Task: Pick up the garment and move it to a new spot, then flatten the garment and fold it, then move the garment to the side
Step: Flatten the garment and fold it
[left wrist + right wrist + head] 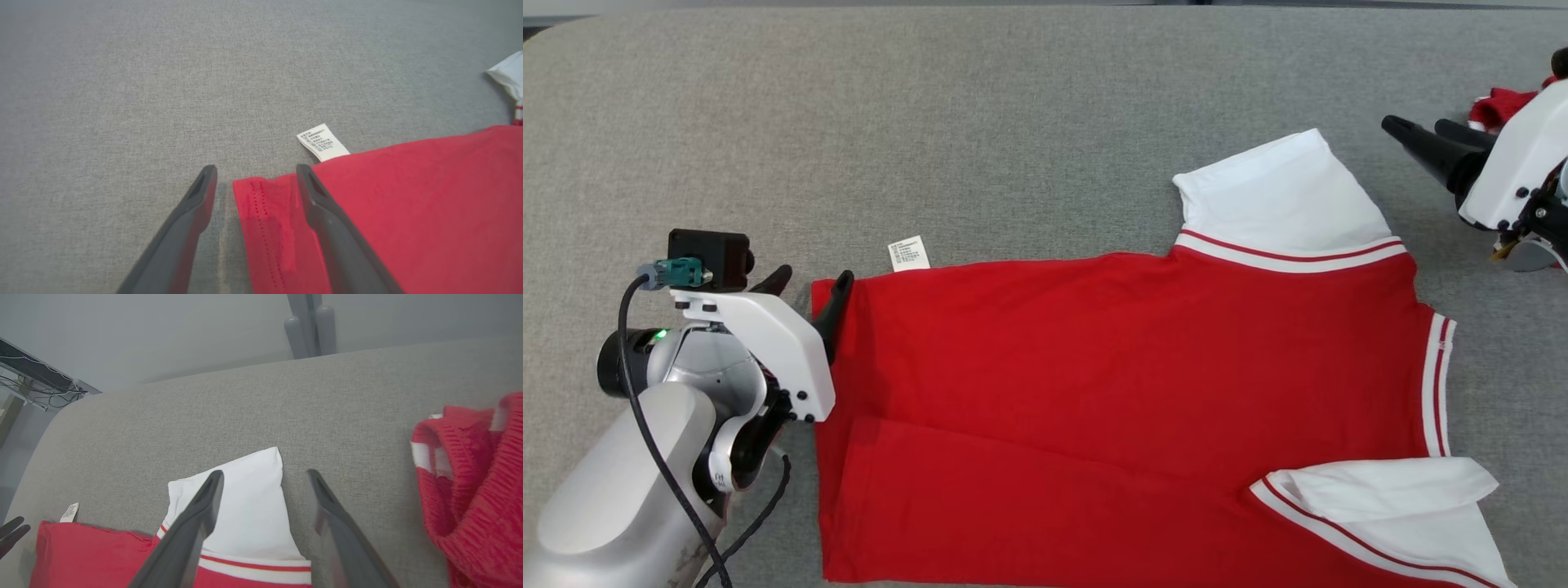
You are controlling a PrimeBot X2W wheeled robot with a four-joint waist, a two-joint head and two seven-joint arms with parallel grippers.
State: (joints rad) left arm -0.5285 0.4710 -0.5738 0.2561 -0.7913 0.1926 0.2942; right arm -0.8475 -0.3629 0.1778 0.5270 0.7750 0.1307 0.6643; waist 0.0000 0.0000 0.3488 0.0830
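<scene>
Left pincer (814, 278), fingers apart, straddles the hem corner of the red garment (1094, 392): one finger over the cloth, the other over the bare grey surface (931, 122). The garment lies spread flat at centre, with a white care label (908, 253) protruding at its far edge. Right pincer (1414, 124), fingers apart and empty, hangs near the far white sleeve (1282, 196). A red knit item (470, 490) lies beyond.

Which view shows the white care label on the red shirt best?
The left wrist view: the care label lies close and large, its printed lines visible, poking out from under the red shirt. The head view shows it small; the right wrist view, tiny at the far left.
</scene>
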